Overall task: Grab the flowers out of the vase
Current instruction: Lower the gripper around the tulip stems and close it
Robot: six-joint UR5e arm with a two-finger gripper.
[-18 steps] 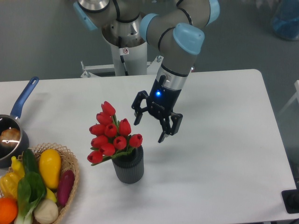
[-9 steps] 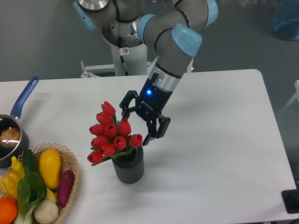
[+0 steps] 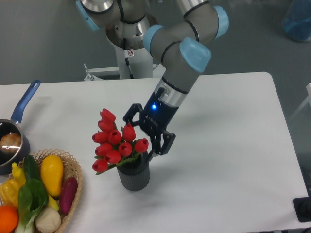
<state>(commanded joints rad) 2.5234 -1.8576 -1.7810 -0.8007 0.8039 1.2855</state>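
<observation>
flowers [image 3: 115, 141]: bunch of red tulip buds, green stems and leaves, seated in the vase mouth, leaning toward frame left, wider than the vase. vase [image 3: 133, 176]: dark grey ribbed cylinder, upright, lower centre-left of frame on the white worktop [image 3: 228, 145].

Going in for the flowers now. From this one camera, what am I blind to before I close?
- Stems of the flowers: hidden by the buds, leaves and the vase rim.
- Contact: the gripper is open, one finger behind the buds; touching or apart, I cannot tell.
- Pot and basket: cut off by the left and bottom edges.
</observation>
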